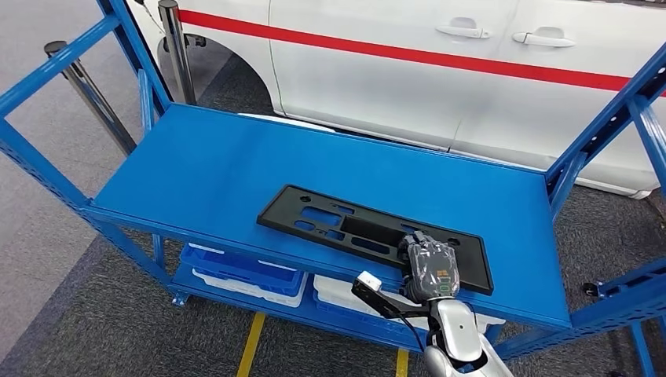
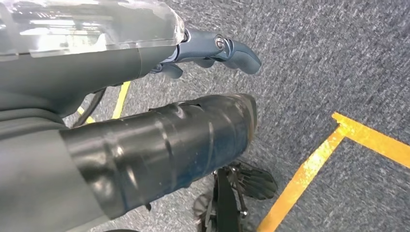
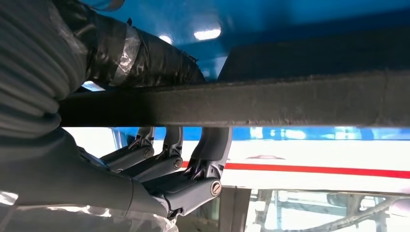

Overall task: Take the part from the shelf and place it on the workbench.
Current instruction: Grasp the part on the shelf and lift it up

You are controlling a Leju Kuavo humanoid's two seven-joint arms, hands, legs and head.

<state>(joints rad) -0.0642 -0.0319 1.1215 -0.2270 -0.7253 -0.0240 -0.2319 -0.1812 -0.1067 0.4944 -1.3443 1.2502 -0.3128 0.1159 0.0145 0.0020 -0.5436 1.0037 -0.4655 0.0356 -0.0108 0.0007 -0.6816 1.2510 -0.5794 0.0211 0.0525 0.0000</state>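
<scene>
Gripping the black part (image 1: 369,232) on the shelf (image 1: 204,169), right hand (image 1: 430,269) closed.

One black part (image 1: 375,238), one blue shelf (image 1: 196,165), perhaps two stacks of trays (image 1: 239,271) beneath, one white car (image 1: 471,71).

No readable text, labels, brands, numbers, signs on anything

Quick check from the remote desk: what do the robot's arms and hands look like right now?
The right arm is silver, with a black cable and a white-capped black block beside the wrist. The right hand is grey under clear plastic wrap. The left hand has a black-taped thumb and dark grey fingers.
</scene>
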